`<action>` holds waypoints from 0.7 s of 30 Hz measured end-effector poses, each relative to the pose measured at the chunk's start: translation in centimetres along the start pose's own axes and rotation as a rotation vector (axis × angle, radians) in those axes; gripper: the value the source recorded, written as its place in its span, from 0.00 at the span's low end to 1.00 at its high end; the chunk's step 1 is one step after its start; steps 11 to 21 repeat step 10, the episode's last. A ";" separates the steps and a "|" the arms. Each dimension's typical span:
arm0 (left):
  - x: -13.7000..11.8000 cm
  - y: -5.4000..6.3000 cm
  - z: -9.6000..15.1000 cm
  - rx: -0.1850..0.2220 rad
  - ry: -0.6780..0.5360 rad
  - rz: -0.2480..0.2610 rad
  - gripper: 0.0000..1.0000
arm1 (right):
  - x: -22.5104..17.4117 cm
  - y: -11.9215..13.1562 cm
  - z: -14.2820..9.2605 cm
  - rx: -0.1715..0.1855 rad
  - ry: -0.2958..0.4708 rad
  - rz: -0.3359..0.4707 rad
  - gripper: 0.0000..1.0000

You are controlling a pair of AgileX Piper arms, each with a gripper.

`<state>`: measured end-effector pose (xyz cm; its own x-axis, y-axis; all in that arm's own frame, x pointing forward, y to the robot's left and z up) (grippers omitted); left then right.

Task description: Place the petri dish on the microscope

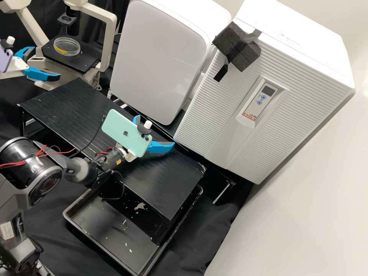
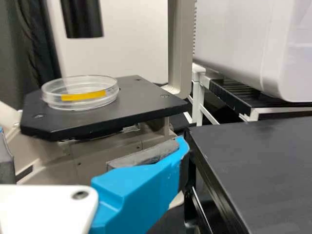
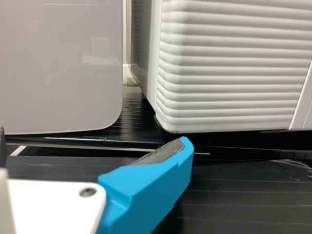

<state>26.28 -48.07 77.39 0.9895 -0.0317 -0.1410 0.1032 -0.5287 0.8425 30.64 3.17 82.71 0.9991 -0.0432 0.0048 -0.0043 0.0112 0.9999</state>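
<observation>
1 petri dish [image 1: 66,46] on 1 microscope stage [image 1: 89,61], left gripper [image 1: 46,62] and right gripper [image 1: 156,130], 4 released fingers [image 1: 159,147]

i see two robot hands, and both are open. the left hand [image 1: 46,61] has its blue fingers [image 1: 40,74] spread wide apart. the right hand [image 1: 155,132] has its blue fingers spread too, with a big gap between the tips. the right arm [image 1: 13,191] is dark grey and bends at a fat round joint [image 1: 32,168], up to its wrist [image 1: 113,159].
</observation>
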 end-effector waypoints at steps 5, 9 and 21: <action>-3.3 -1.3 1.6 0.047 0.017 0.073 1.00 | 0.0 0.0 0.0 0.000 0.000 0.000 1.00; -5.3 -2.0 2.6 0.068 -0.051 0.062 1.00 | 0.0 0.0 0.0 0.000 0.000 0.000 1.00; -5.6 -2.1 2.8 0.070 -0.064 0.061 1.00 | 0.0 0.0 0.0 0.000 0.000 0.000 1.00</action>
